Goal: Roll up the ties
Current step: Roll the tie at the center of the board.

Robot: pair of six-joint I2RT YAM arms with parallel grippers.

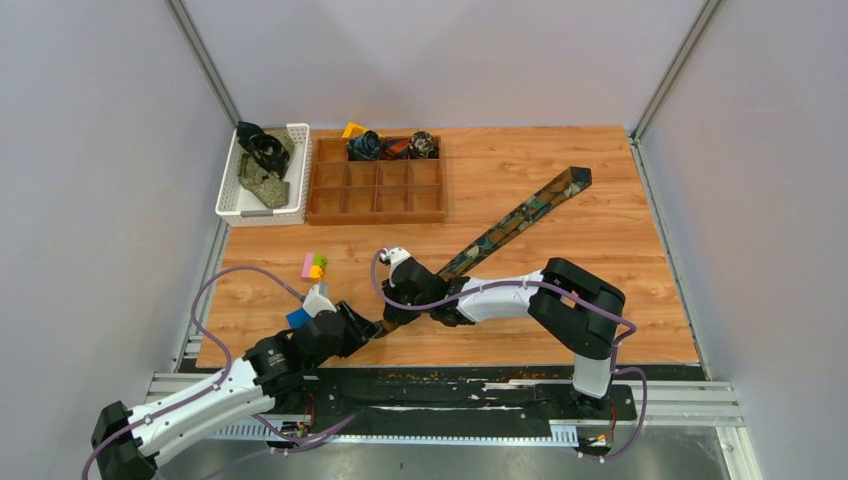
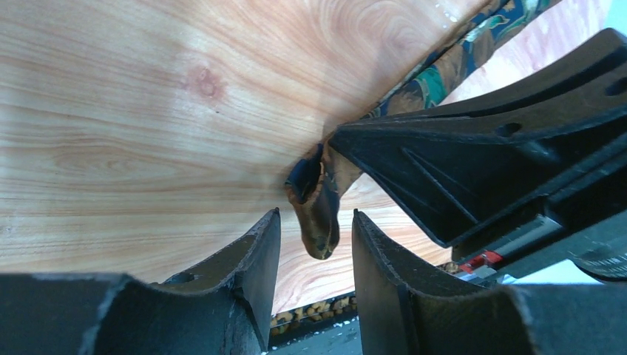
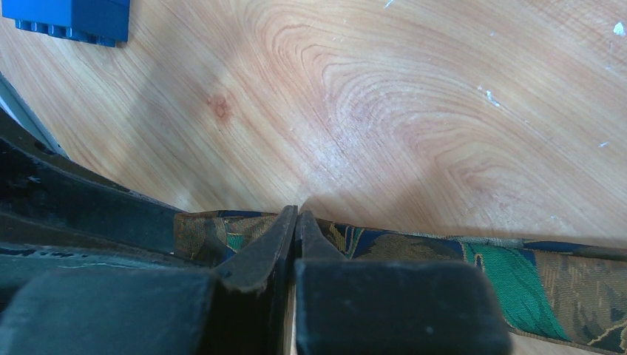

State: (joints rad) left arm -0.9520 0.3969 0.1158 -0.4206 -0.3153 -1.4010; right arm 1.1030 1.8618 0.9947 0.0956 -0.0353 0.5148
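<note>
Fingers of the left claw (image 2: 316, 255) stand parted, with the curled narrow tip of the tie (image 2: 318, 211) between them, ungripped. Just beside it, the right claw (image 3: 296, 222) is pinched tight on the tie. It lies straight across the table (image 1: 620, 290), slanting from near-left to far-right, wide pointed end farthest away.

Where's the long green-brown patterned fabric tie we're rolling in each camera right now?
Top external: long green-brown patterned fabric tie lies diagonally, centre to upper right.
Left wrist: tie upper right, curled end at open left gripper.
Right wrist: tie along bottom edge.
Shared landmark: black right gripper shut on it, visible in all three.
</note>
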